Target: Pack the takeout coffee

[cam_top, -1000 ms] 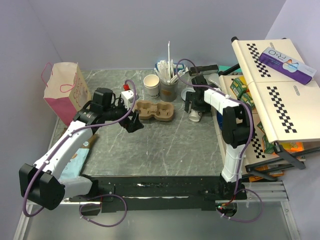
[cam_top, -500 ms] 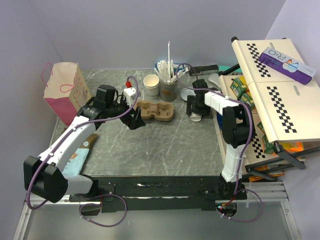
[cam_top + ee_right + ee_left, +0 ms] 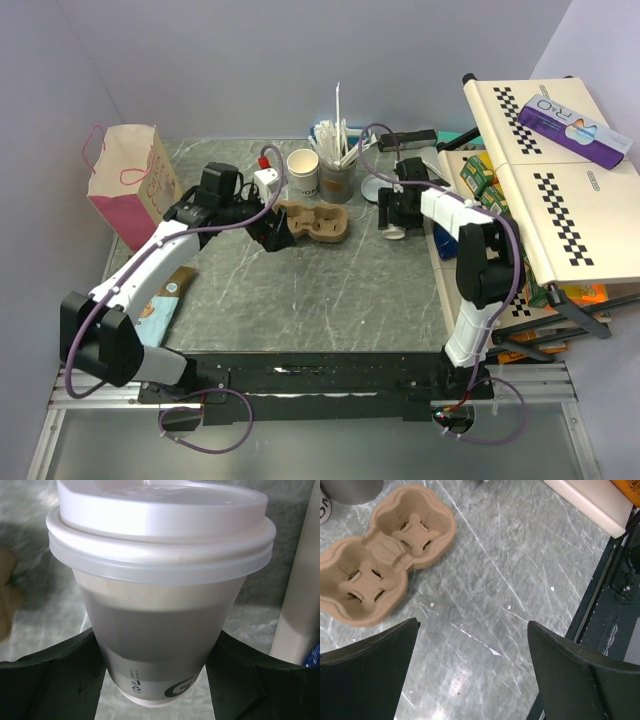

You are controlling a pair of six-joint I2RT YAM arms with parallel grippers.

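- Coffee cup (image 3: 160,630): paper, likely light, thin-walled and crushable. Lid (image 3: 160,520) may pop, so best held gently at mid-wall.
- Off-white wall, dark lettering near base, white plastic lid.
- Right rear of counter (image 3: 330,290), between right fingers (image 3: 50,685), partly closed against both sides. Firm hold not discernible.
- Left fingers (image 3: 365,670): wide apart, empty.

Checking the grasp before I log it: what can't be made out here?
- Lidded cup, top view: right jaws hide most of it.
- Grip contact, right wrist view: cup body blocks where the jaws would meet it.
- Cup's small print, right wrist view: too small to read.
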